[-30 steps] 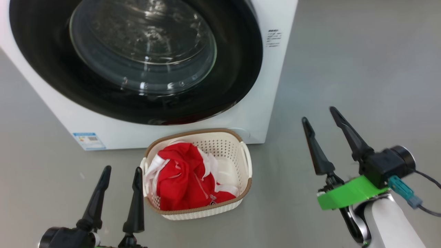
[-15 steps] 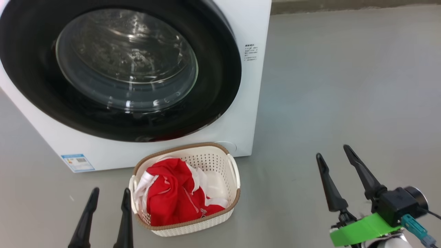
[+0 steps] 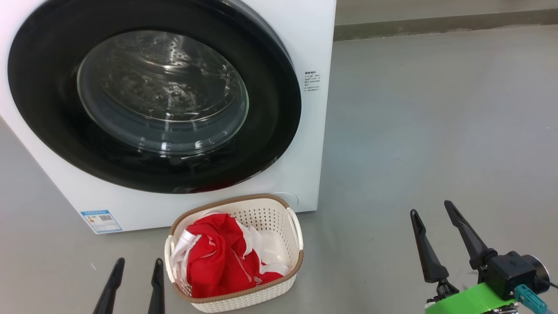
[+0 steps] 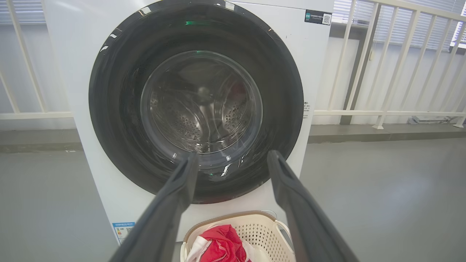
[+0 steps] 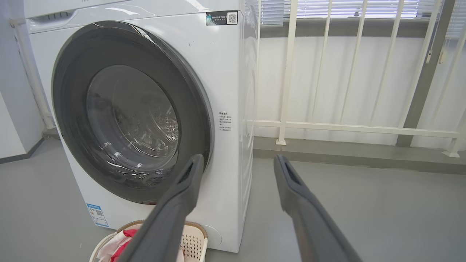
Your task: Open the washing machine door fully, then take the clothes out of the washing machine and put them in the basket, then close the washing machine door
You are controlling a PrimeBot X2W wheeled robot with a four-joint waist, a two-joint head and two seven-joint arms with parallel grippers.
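Left gripper (image 3: 139,261): at the near left of the head view, both dark fingers spread wide apart, nothing between them and nothing touched. It hangs above the grey floor (image 3: 436,109), just left of the basket. In its own wrist view (image 4: 233,156) the fingers point toward the lower part of the door.

Right gripper (image 3: 430,208): at the near right, well apart from the basket and the machine. Its jaws are released to a wide gap, empty, over bare floor. A green mount (image 3: 471,298) and a black wrist camera (image 3: 508,268) sit behind the fingers. In its own wrist view (image 5: 238,159) it looks past the machine's right front corner.

The basket (image 3: 244,301): on the floor between the two grippers, nearer the left one, just in front of the machine's lower edge.

The clothes (image 3: 218,257): a red and white heap inside the basket, filling its left side.

The washing machine (image 3: 314,131): a white box beyond the basket, with a blue label (image 3: 101,221) at its lower left corner.

The washing machine door (image 3: 52,109): closed flat against the machine's front. The perforated drum (image 3: 161,91) shows through the glass.

Railing (image 5: 291,72): pale bars on the far right, behind the machine.
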